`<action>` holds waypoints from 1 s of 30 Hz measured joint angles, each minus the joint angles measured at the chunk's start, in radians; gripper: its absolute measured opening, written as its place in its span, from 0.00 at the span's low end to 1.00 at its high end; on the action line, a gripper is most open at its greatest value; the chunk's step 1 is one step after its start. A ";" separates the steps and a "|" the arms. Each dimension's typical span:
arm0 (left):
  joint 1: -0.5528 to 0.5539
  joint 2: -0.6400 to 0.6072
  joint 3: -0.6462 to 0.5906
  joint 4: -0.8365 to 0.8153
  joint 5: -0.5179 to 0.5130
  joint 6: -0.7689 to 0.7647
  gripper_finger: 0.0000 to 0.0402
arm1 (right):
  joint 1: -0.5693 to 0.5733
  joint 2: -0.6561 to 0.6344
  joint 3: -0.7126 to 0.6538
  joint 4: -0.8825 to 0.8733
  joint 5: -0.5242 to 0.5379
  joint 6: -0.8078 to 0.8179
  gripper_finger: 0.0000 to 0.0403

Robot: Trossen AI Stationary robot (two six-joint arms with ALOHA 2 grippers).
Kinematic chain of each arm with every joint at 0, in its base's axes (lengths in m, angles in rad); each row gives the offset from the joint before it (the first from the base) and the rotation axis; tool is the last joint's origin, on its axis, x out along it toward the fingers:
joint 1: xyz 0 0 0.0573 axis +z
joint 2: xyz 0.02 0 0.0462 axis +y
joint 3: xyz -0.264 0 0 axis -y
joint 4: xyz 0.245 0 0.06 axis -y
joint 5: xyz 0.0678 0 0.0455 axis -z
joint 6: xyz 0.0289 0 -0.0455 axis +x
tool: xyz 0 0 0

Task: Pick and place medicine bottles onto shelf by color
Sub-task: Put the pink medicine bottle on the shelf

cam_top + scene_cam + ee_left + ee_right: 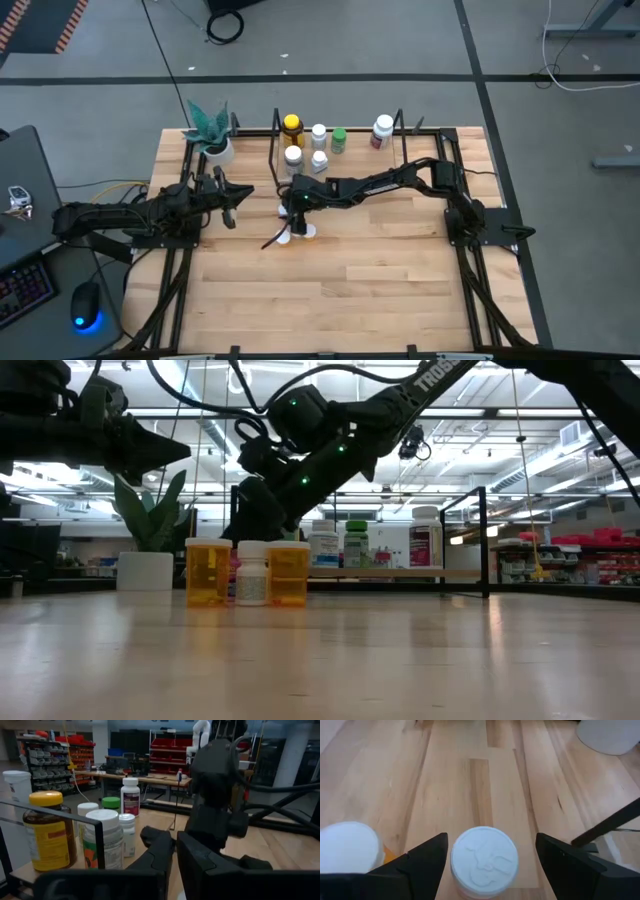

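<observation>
Four medicine bottles stand close together on the table's middle: two orange ones (208,572) (289,573), a white one (251,573) and another white-capped one just behind. My right gripper (491,840) hangs over them, open and slanting down. Its fingers stand on either side of one bottle's white cap (484,861) with a gap on each side. A second white cap (347,847) shows beside it. Several more bottles (319,133) stand on the shelf (485,540) at the far edge, among them a yellow-capped amber one (47,832) and a green one (339,138). My left gripper (175,850) waits shut at the left.
A white pot with a green plant (215,150) stands at the far left, beside the shelf. The shelf's black uprights (275,140) rise just behind the table bottles. Bare wood (380,280) lies toward the near edge.
</observation>
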 joint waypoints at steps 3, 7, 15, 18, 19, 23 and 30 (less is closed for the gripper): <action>0.000 0.000 0.000 -0.005 0.001 0.000 0.08 | -0.002 0.000 0.000 -0.006 -0.002 0.003 0.77; 0.000 0.000 0.000 -0.005 0.000 0.000 0.08 | -0.003 0.000 0.000 -0.010 -0.005 0.005 0.73; 0.000 0.000 0.000 -0.004 0.000 0.000 0.10 | -0.004 0.000 0.000 -0.013 -0.005 0.006 0.58; 0.000 0.000 0.000 -0.004 0.000 0.000 0.10 | -0.004 0.000 0.000 -0.019 -0.005 0.024 0.54; 0.000 0.000 0.000 -0.004 0.000 0.000 0.10 | -0.004 0.000 0.000 -0.021 -0.005 0.029 0.52; 0.000 0.000 0.000 -0.004 0.000 0.000 0.08 | -0.004 0.000 0.000 -0.023 -0.004 0.048 0.48; 0.000 0.001 0.000 -0.004 0.000 0.000 0.08 | -0.004 -0.017 0.001 -0.058 0.010 0.051 0.49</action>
